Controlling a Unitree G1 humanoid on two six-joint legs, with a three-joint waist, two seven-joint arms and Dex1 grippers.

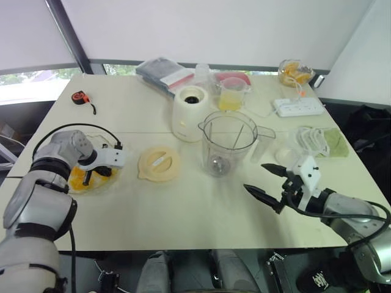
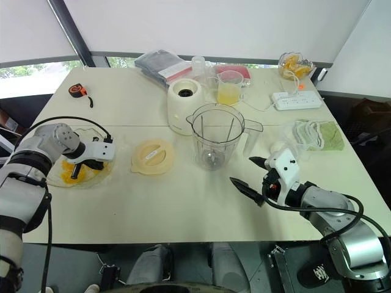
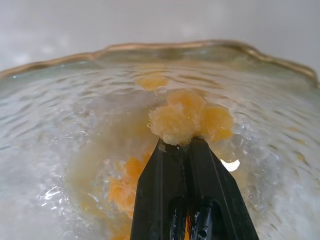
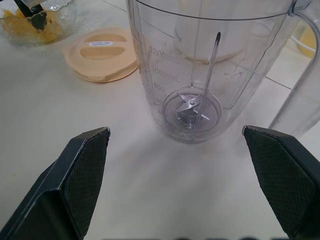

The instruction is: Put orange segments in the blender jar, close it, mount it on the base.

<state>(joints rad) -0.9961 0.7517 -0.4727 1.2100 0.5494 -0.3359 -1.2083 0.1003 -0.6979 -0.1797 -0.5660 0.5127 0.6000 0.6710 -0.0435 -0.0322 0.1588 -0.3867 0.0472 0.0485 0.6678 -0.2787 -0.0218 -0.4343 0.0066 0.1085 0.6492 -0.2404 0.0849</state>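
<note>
Left gripper (image 3: 175, 145) clamped on orange segment (image 3: 172, 125); right gripper (image 1: 264, 181) wide open, empty; blender jar (image 1: 227, 143) upright.

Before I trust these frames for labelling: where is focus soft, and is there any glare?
Left wrist view: the orange piece at the shut jaws is sharp, the glass bowl's rim behind is blurred, with a bright glint by the fingers. Right wrist view: the jar is crisp. Left eye view: even daylight, soft shadows on the table.

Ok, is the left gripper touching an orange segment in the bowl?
Touching: the left wrist view shows the left gripper shut on an orange segment.
</note>
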